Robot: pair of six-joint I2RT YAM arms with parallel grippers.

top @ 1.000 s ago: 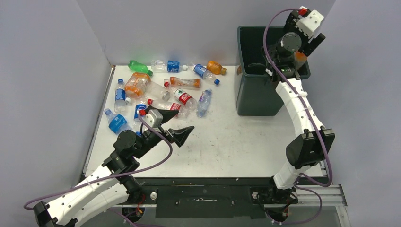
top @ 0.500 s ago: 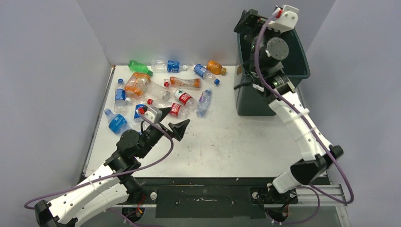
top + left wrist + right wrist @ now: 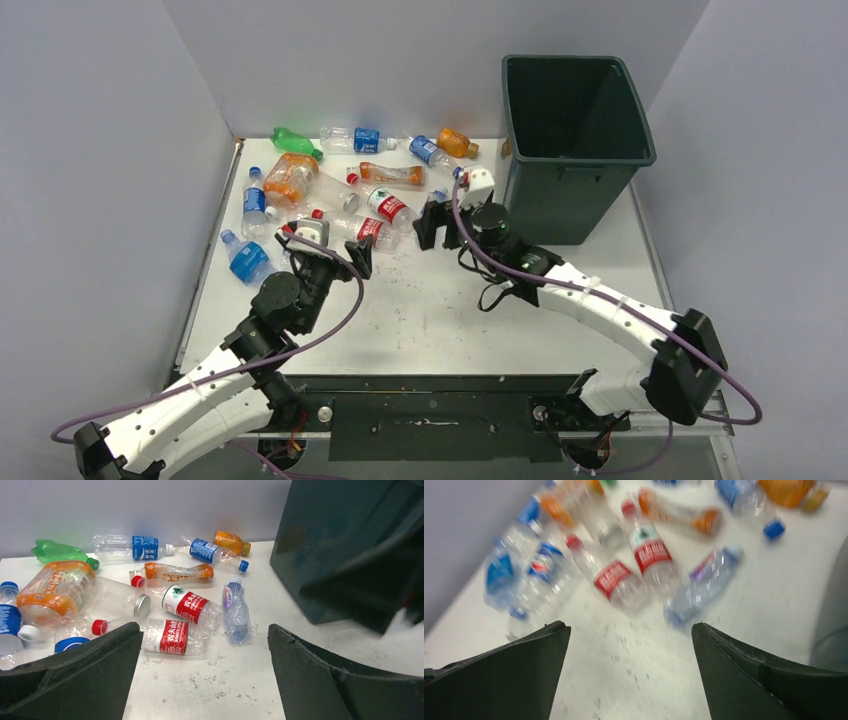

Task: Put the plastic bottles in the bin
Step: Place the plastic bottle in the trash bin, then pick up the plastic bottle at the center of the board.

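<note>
Both my grippers spread, empty: right gripper [image 3: 629, 626], left gripper [image 3: 205, 627]. Red-label bottle [image 3: 172, 636] well below both; they may clash, or a nudge rolls it away.

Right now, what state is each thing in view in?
bin, upright, top open, nothing visible inside.
plastic bottles, scattered outside the bin to its left, none gripped.
left gripper, open, empty, facing the bottles.
right gripper, open, empty, facing the bottles.
</note>
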